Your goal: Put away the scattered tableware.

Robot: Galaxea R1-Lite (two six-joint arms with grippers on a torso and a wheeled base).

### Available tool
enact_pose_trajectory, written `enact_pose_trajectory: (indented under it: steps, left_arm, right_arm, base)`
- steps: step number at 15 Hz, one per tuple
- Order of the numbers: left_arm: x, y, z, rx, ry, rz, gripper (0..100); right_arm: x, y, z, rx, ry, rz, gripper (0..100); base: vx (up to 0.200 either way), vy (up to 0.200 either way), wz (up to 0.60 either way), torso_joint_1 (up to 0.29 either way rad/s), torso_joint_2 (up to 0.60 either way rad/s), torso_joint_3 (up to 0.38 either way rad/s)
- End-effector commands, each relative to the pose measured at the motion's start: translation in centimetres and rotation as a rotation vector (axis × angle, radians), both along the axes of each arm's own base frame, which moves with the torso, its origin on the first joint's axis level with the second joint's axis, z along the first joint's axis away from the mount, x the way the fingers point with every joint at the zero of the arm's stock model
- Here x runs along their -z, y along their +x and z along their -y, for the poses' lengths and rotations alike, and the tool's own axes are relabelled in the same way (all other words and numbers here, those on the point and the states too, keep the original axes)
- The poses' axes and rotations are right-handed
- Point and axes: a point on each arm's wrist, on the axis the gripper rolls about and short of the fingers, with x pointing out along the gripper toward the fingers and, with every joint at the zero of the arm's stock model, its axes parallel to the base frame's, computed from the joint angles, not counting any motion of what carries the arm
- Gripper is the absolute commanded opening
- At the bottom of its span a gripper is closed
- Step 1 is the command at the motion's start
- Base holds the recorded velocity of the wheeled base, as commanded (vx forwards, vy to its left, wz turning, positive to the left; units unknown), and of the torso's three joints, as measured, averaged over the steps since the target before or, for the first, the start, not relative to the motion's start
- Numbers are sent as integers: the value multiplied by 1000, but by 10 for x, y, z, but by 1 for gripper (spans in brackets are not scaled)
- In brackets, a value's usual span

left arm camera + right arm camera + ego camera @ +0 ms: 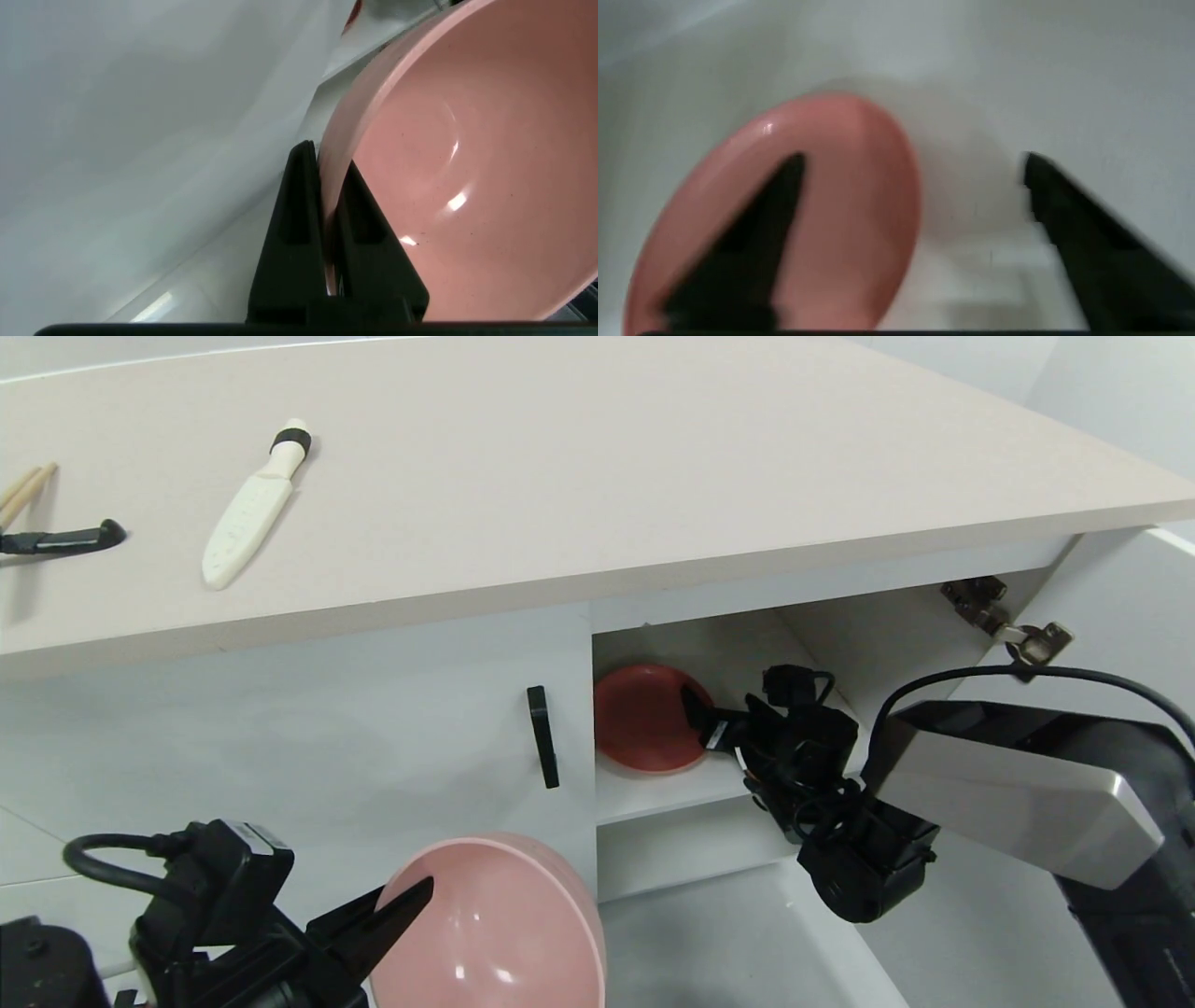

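A pink bowl [504, 933] hangs low in front of the closed cabinet door, and my left gripper [411, 901] is shut on its rim. The left wrist view shows the bowl [467, 168] from close up, its rim pinched in my left gripper [327, 201]. A red plate [644, 719] rests on the shelf [653, 793] inside the open cabinet. My right gripper [702, 719] is open at the plate's right edge. Seen from the right wrist, the red plate [840, 187] has its edge between the spread fingers of that gripper [915, 168].
On the countertop [653, 457] above lie a cream knife [252, 509], wooden chopsticks [28, 485] and a black-handled utensil [65, 539]. The left cabinet door carries a black handle [542, 735]. The right door stands open on its hinge [1027, 639].
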Motion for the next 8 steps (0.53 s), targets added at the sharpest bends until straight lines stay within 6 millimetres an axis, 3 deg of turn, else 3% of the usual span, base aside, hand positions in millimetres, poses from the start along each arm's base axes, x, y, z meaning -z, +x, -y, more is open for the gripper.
enact_pose_trajectory:
  steps: [1, 2, 6, 8]
  left_arm:
    - [1, -1, 2, 11, 4, -2, 0]
    - [1, -1, 2, 14, 3, -1, 0]
    - [0, -7, 9, 80, 20, 13, 0]
    - [4, -4, 16, 117, 119, 57, 0]
  right_arm:
    - [-27, 1, 2, 17, 28, 63, 100]
    - [-43, -11, 7, 35, 19, 69, 100]
    - [-62, -95, 28, -27, -142, -39, 100]
    - [-66, -115, 37, -38, -159, -64, 100]
  base:
    - [0, 0, 0, 0, 0, 0]
    - [0, 0, 0, 0, 0, 0]
    - [0, 0, 0, 0, 0, 0]
    - [0, 0, 0, 0, 0, 0]
